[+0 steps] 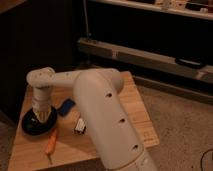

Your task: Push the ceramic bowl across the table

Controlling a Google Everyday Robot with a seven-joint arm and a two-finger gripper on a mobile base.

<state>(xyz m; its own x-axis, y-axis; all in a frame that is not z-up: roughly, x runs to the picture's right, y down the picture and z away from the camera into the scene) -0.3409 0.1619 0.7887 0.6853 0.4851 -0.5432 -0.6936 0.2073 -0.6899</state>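
The ceramic bowl (30, 127), shallow, round and glossy black, sits near the left edge of the table (137, 117), a small tan plank top. My white arm reaches from the lower right across the table. Its wrist points down at a slant over the bowl. The gripper (43, 119) is shut and hangs above the bowl, over its right half. It touches neither the bowl's rim nor its floor.
A blue flat object (66, 106) lies just right of the bowl. A small white item (80, 125) lies in front of it, and an orange stick-shaped item (51, 144) lies near the front edge. A dark cabinet and a metal rail stand behind the table.
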